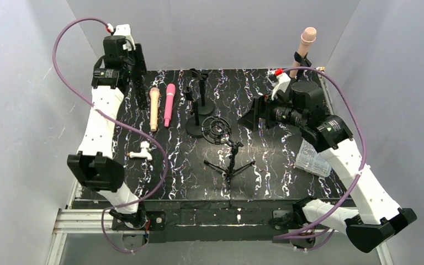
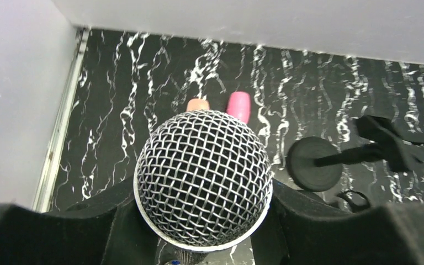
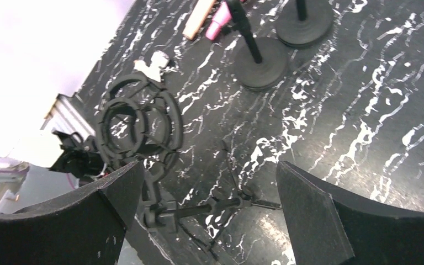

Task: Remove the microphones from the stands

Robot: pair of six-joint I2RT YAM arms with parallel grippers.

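My left gripper (image 1: 139,74) is at the back left of the table, shut on a microphone with a silver mesh head (image 2: 203,176); the head fills the space between the fingers (image 2: 61,232) in the left wrist view. An empty round-base stand (image 2: 313,163) with its clip lies to the right of it. A beige microphone (image 1: 307,38) stands in a holder at the back right corner. My right gripper (image 1: 254,118) is open and empty, beside the black shock mount (image 3: 135,124) on the tripod stand (image 1: 229,163).
A beige microphone (image 1: 154,107) and a pink one (image 1: 169,104) lie side by side on the black marbled table (image 1: 276,171). Two round-base stands (image 1: 200,113) are mid-table. A clear plastic box (image 1: 313,157) sits at the right, and a small white part (image 1: 141,153) at the left.
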